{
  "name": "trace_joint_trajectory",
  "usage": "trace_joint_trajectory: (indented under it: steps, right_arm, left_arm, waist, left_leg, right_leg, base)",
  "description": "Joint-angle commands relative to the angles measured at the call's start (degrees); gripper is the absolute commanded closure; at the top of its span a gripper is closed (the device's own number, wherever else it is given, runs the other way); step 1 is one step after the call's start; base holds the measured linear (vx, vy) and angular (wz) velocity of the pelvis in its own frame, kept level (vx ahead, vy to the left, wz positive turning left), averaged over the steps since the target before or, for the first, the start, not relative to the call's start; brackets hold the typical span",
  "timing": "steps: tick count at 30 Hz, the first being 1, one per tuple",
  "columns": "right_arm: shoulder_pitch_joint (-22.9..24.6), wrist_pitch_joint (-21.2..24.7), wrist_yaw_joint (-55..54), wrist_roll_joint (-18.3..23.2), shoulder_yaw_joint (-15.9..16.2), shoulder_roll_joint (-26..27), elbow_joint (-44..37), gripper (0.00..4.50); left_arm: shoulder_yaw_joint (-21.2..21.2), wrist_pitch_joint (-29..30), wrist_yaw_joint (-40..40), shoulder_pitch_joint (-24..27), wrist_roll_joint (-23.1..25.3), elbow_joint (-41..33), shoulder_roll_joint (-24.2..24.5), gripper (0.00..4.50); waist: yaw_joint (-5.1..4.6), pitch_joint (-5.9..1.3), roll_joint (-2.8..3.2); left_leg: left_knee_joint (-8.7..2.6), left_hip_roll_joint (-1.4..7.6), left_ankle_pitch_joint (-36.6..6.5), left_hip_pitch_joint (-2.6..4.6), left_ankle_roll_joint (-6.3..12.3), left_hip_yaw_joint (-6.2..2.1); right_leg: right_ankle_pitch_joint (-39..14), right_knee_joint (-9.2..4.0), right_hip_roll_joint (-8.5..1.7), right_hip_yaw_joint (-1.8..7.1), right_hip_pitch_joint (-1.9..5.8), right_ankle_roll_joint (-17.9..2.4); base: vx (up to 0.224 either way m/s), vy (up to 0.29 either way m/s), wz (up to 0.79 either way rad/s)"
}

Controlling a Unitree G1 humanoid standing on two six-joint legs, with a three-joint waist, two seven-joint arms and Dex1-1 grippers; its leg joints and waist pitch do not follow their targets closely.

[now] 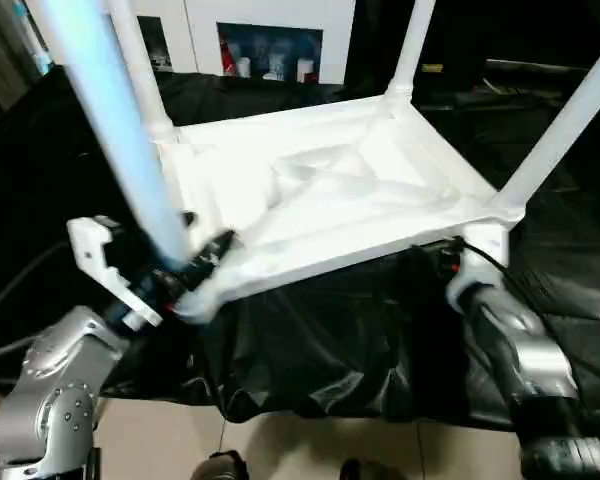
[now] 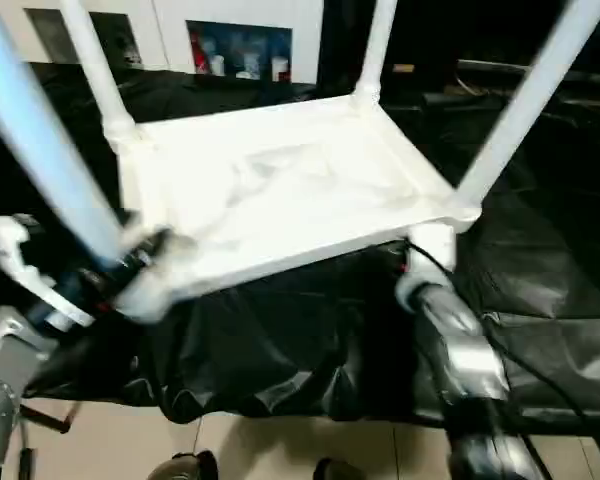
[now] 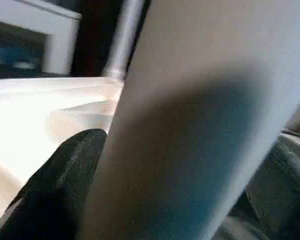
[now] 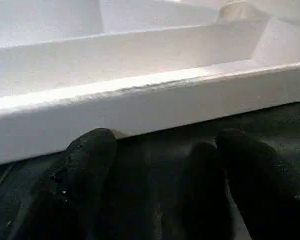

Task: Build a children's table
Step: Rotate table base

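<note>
Left claw (image 1: 185, 262) clamped on near-left leg (image 1: 110, 120), low down by corner socket. Tabletop (image 1: 320, 190) lies upside down, ribs up, on black-draped surface (image 1: 310, 340); four legs stand upright at corners. Far-left leg (image 1: 140, 70), far-right leg (image 1: 412, 45), near-right leg (image 1: 565, 125). Right claw (image 4: 160, 185) spread apart, holding nothing, just under tabletop's near edge beside near-right corner. Cabinets (image 1: 270, 45) behind.

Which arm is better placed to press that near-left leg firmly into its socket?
Left. The left gripper has its fingers around the near-left leg just above the tabletop. The right gripper sits open below the tabletop's near-right edge, holding nothing.
</note>
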Motion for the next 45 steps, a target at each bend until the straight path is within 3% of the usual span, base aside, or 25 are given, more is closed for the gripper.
trace_joint_trajectory:
  steps: [1, 2, 3, 4, 5, 6, 8, 10, 11, 12, 13, 16, 18, 19, 21, 22, 23, 25, 27, 32, 34, 38, 39, 42, 45]
  right_arm:
    - [-2.7, -1.5, 0.2, -0.9, 0.5, -0.5, 2.9, 0.8]
    - [-4.9, -2.8, 0.7, -1.3, 1.1, -0.1, 6.2, 0.8]
    - [-5.6, -3.1, 0.8, -1.3, 1.2, 0.2, 7.3, 0.8]
    - [-5.8, -3.3, 0.7, -1.2, 1.1, 0.7, 8.0, 0.8]
    - [-6.2, -3.6, 0.9, -1.3, 1.2, 1.5, 9.0, 0.8]
    - [-6.6, -4.0, 1.1, -1.6, 1.7, 2.2, 9.8, 0.8]
    - [-8.8, -5.8, 2.3, -2.3, 3.1, 4.6, 13.0, 0.8]
    - [-9.6, -6.3, 2.3, -2.4, 3.3, 5.4, 14.2, 0.8]
    - [-10.2, -6.9, 2.3, -2.7, 3.5, 6.0, 15.6, 0.8]
    - [-10.8, -7.4, 2.6, -3.0, 3.7, 6.6, 16.8, 0.8]
    - [-11.7, -8.1, 3.5, -2.9, 3.9, 7.4, 17.9, 0.8]
    - [-13.4, -9.9, 4.3, -3.2, 4.3, 8.4, 20.5, 0.8]
    - [-13.9, -10.6, 4.7, -3.6, 4.6, 8.9, 21.7, 0.8]
    - [-14.0, -10.7, 4.7, -3.7, 4.5, 9.0, 21.9, 0.8]
    - [-14.8, -12.3, 5.3, -4.1, 4.1, 9.6, 24.1, 0.8]
    - [-14.8, -12.3, 5.3, -4.1, 4.1, 9.6, 24.1, 0.8]
    - [-14.9, -12.8, 5.8, -4.2, 4.3, 9.6, 24.5, 0.8]
    - [-15.0, -14.0, 6.5, -4.3, 4.3, 9.6, 25.7, 0.8]
    - [-15.1, -14.9, 7.6, -4.0, 4.1, 9.9, 26.6, 0.8]
    - [-14.8, -16.2, 10.3, -3.4, 4.4, 11.1, 27.0, 0.8]
    - [-15.1, -16.8, 10.7, -3.7, 4.4, 11.8, 27.7, 0.8]
    - [-15.9, -17.8, 11.9, -3.9, 4.5, 12.3, 29.0, 0.8]
    - [-16.1, -18.1, 12.1, -4.1, 4.5, 12.3, 29.3, 0.8]
    - [-16.4, -18.3, 12.5, -4.4, 4.3, 12.4, 29.8, 0.8]
    - [-16.6, -18.8, 12.3, -4.8, 4.4, 12.4, 30.3, 0.8]
  left_arm:
    - [-2.3, 1.5, -2.7, -1.7, -1.6, -1.1, 0.6, 0.05]
    - [-3.3, 2.4, -4.2, -2.7, -2.3, -0.3, 1.2, 0.05]
    - [-3.9, 2.7, -4.8, -2.8, -2.5, -0.3, 1.5, 0.05]
    - [-4.2, 3.0, -5.3, -2.6, -2.6, -0.3, 1.7, 0.05]
    - [-4.7, 3.1, -5.6, -2.2, -2.5, -0.9, 2.0, 0.05]
    - [-5.2, 3.6, -5.8, -1.9, -2.9, -1.8, 2.1, 0.05]
    - [-6.7, 4.7, -6.1, -1.4, -4.2, -4.3, 1.7, 0.05]
    - [-6.9, 4.6, -6.5, -1.1, -4.4, -4.6, 1.9, 0.05]
    - [-7.9, 4.3, -6.7, -0.6, -3.8, -4.6, 1.6, 0.05]
    - [-9.1, 3.9, -6.6, -0.4, -3.2, -4.4, 1.0, 0.05]
    - [-10.4, 3.8, -6.2, -1.1, -2.8, -3.5, -0.5, 0.05]
    - [-12.6, 2.9, -5.9, -3.5, -2.0, -0.9, -2.9, 0.05]
    - [-13.8, 1.9, -5.3, -5.7, -1.0, 1.1, -4.7, 0.05]
    - [-13.9, 1.8, -5.2, -5.9, -0.8, 1.3, -4.9, 0.05]
    - [-15.1, 1.6, -4.6, -8.2, -0.1, 3.4, -6.6, 0.05]
    - [-15.1, 1.6, -4.6, -8.2, -0.1, 3.4, -6.6, 0.05]
    - [-16.0, 1.7, -4.7, -9.4, 0.0, 4.3, -7.6, 0.05]
    - [-18.2, 0.9, -5.2, -12.3, 1.3, 7.0, -9.6, 0.05]
    - [-19.3, 0.5, -5.7, -13.6, 1.9, 8.2, -10.5, 0.05]
    - [-21.8, -0.1, -6.3, -16.7, 2.4, 10.1, -13.6, 0.05]
    - [-23.2, -0.9, -6.2, -17.8, 3.1, 11.3, -15.2, 0.05]
    - [-24.4, -2.0, -5.7, -18.7, 4.0, 12.8, -17.5, 0.05]
    - [-24.6, -2.3, -5.7, -18.9, 4.4, 13.2, -17.8, 0.05]
    - [-24.9, -3.2, -5.3, -19.1, 5.6, 14.5, -18.1, 0.05]
    - [-24.6, -5.1, -3.7, -19.5, 8.3, 16.6, -17.3, 0.05]
  waist:
    - [-0.42, -4.14, 0.37]
    - [-0.66, -3.41, -0.64]
    - [-0.6, -3.94, -1.33]
    - [-0.45, -4.46, -1.14]
    - [-0.52, -4.14, -0.95]
    - [-0.58, -5.09, -1.2]
    - [-1.0, -5.2, -2.21]
    - [-1.29, -5.21, -1.81]
    - [-1.3, -5.47, -1.11]
    - [-1.63, -5.87, -0.95]
    - [-1.73, -5.34, -1.09]
    - [-1.73, -5.56, -1.16]
    - [-1.48, -5.62, -0.36]
    - [-1.75, -5.65, -0.7]
    - [-1.54, -5.55, 0.54]
    - [-1.75, -5.61, -0.13]
    - [-1.65, -5.56, 0.41]
    - [-1.3, -5.64, 0.72]
    - [-1.23, -5.68, 0.96]
    - [-1.5, -5.97, 0.81]
    - [-1.5, -6.2, 0.36]
    - [-1.57, -6.23, 0.23]
    - [-1.64, -6.31, -0.17]
    - [-1.6, -6.3, -0.3]
    - [-1.54, -6.18, 0.02]
  left_leg:
    - [-3.3, 1.34, -7.9, 1.84, 1.38, -0.33]
    - [-3.46, 1.29, -8.9, 1.61, 1.85, -0.23]
    - [-3.18, 1.27, -9.3, 1.71, 2.13, -0.29]
    - [-3.11, 1.4, -9.5, 1.87, 2.13, -0.32]
    - [-3.16, 1.52, -9.8, 1.8, 1.9, -0.29]
    - [-2.99, 1.76, -8.6, 1.67, 0.94, -0.5]
    - [-2.81, 1.84, -8.3, 1.57, 0.69, -0.2]
    - [-2.83, 1.81, -9.3, 1.75, 0.29, -0.25]
    - [-2.78, 1.81, -9.7, 1.93, -0.14, -0.34]
    - [-2.73, 1.77, -11.1, 1.83, -1.12, -0.5]
    - [-2.8, 1.84, -12.8, 1.89, -1.53, -0.42]
    - [-2.76, 1.84, -14.9, 2.11, -2.04, -0.44]
    - [-2.74, 1.8, -15.9, 2.22, -2.52, -0.58]
    - [-2.81, 1.84, -16.1, 2.08, -2.46, -0.52]
    - [-2.78, 1.71, -17.3, 2.12, -2.83, -0.8]
    - [-2.73, 1.69, -17.4, 1.93, -2.65, -0.75]
    - [-2.8, 1.66, -17.1, 1.79, -2.53, -0.82]
    - [-2.51, 1.56, -17.2, 2.18, -1.86, -0.69]
    - [-2.6, 1.58, -17.0, 1.94, -1.64, -0.82]
    - [-2.53, 1.68, -15.3, 1.46, -0.71, -0.96]
    - [-2.38, 1.66, -14.5, 1.49, -0.23, -0.87]
    - [-2.27, 1.73, -13.0, 1.25, 0.97, -0.89]
    - [-2.22, 1.74, -12.9, 1.23, 1.34, -0.84]
    - [-2.18, 1.81, -13.1, 1.51, 1.8, -0.77]
    - [-2.2, 1.87, -13.7, 1.67, 1.92, -0.77]
  right_leg:
    - [-0.4, -2.56, -1.54, 1.8, 2.37, -13.4]
    - [-2.1, -2.8, -1.61, 1.97, 2.22, -13.1]
    - [-5.1, -2.58, -2.06, 2.08, 2.51, -12.8]
    - [-6.5, -2.67, -2.15, 2.08, 2.65, -12.6]
    - [-7.5, -2.8, -2.28, 2.18, 2.35, -12.4]
    - [-7.2, -2.31, -2.2, 2.01, 2.85, -12.3]
    - [-5.6, -2.22, -1.96, 2.08, 2.58, -12.5]
    - [-6.3, -2.24, -1.81, 2.08, 2.46, -12.4]
    - [-6.4, -2.14, -1.8, 2.05, 2.51, -12.4]
    - [-7.2, -2.04, -1.8, 1.9, 2.83, -12.4]
    - [-8.3, -2.44, -1.78, 1.99, 2.33, -12.1]
    - [-10.6, -2.65, -1.75, 1.99, 2.31, -12.2]
    - [-11.3, -2.71, -1.85, 1.95, 2.17, -11.9]
    - [-11.3, -2.85, -1.79, 1.96, 2.23, -11.9]
    - [-11.7, -2.8, -1.88, 1.82, 2.22, -12.2]
    - [-11.6, -2.91, -1.84, 1.77, 2.42, -12.5]
    - [-11.3, -2.85, -1.89, 1.76, 2.52, -12.7]
    - [-11.3, -3.08, -1.88, 1.78, 2.29, -13.2]
    - [-11.8, -3.08, -1.94, 1.61, 2.49, -13.4]
    - [-9.2, -2.85, -2.1, 1.18, 3.03, -14.6]
    - [-8.8, -2.85, -2.11, 1.13, 3.13, -15.0]
    - [-7.3, -2.66, -2.22, 1.08, 3.44, -15.9]
    - [-7.2, -2.69, -2.24, 1.09, 3.48, -16.0]
    - [-7.6, -2.73, -2.21, 1.14, 3.32, -16.3]
    - [-8.6, -2.89, -2.24, 1.17, 3.16, -16.4]
  base:
    - [0.0, 0.0, 0.0]
    - [0.0, 0.0, 0.0]
    - [0.0, 0.0, 0.0]
    - [0.0, 0.0, 0.0]
    - [0.0, 0.0, 0.0]
    - [0.0, 0.0, 0.0]
    - [0.0, 0.0, 0.0]
    - [0.0, 0.0, 0.0]
    - [0.0, 0.0, 0.0]
    - [0.0, 0.0, 0.0]
    - [0.0, 0.0, 0.0]
    - [0.0, 0.0, 0.0]
    - [0.0, 0.0, 0.0]
    - [0.0, 0.0, 0.0]
    - [0.0, 0.0, 0.0]
    - [0.0, 0.0, 0.0]
    - [0.0, 0.0, 0.0]
    - [0.0, 0.0, 0.0]
    - [0.0, 0.0, 0.0]
    - [0.0, 0.0, 0.0]
    - [0.0, 0.0, 0.0]
    - [0.0, 0.0, 0.0]
    - [0.0, 0.0, 0.0]
    - [0.0, 0.0, 0.0]
    - [0.0, 0.0, 0.0]
